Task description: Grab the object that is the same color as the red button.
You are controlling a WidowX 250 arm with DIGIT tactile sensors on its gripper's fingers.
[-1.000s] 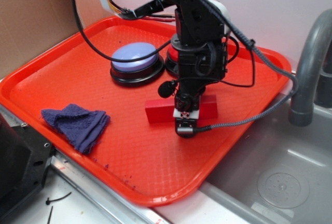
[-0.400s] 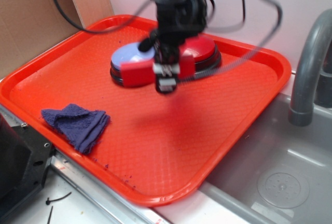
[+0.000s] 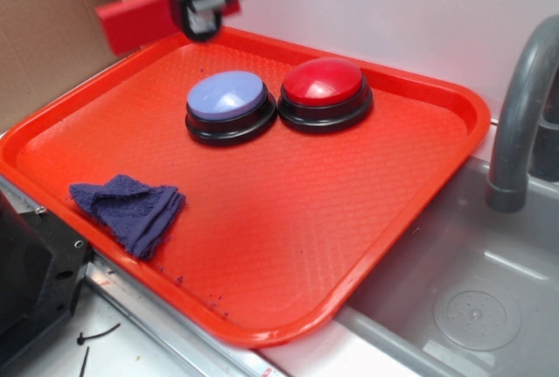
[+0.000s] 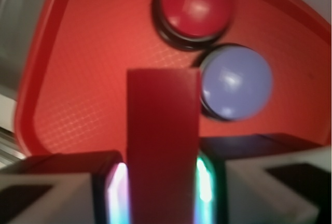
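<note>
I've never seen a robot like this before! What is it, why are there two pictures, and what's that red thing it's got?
It's a robot arm with a pinching hand, called a gripper. One picture looks from the side; the other comes from a camera on the robot's wrist, looking down. The gripper is squeezing a red block and holding it in the air. Below is a big red tray with a red button, a pale blue button and a folded blue cloth. Beside the tray is a sink.
</note>
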